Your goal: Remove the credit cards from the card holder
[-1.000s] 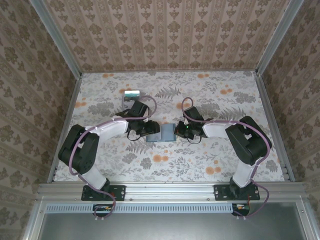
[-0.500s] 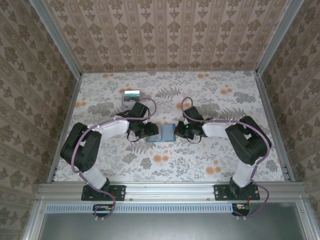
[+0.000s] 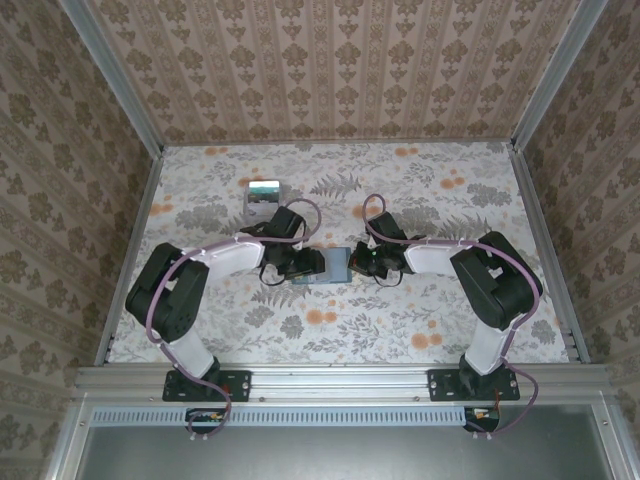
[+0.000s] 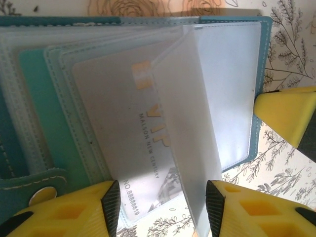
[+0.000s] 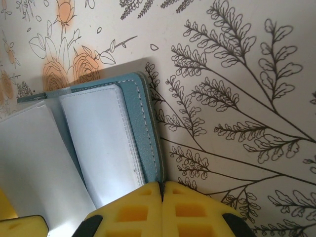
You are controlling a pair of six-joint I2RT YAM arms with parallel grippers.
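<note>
**A:** From above, where is the card holder (image 3: 336, 266) found?

**B:** Centrally, with the left gripper (image 3: 312, 264) at its 9 o'clock and the right gripper (image 3: 357, 264) at 3. A grey rectangle (image 3: 262, 193) is seen at 11.

**A:** Left wrist?

**B:** Jaws are spread astride a VIP card (image 4: 123, 148), which is still sleeved.

**A:** Right wrist?

**B:** Jaws are pressed together at the holder's edge. Extraction is judged barely begun.

The left arm (image 3: 215, 256) and right arm (image 3: 445, 258) bend inward, wrists nearly meeting. The left claw (image 4: 163, 203) stands parted. The right claw (image 5: 162, 207) is closed, fingertip against fingertip.
</note>
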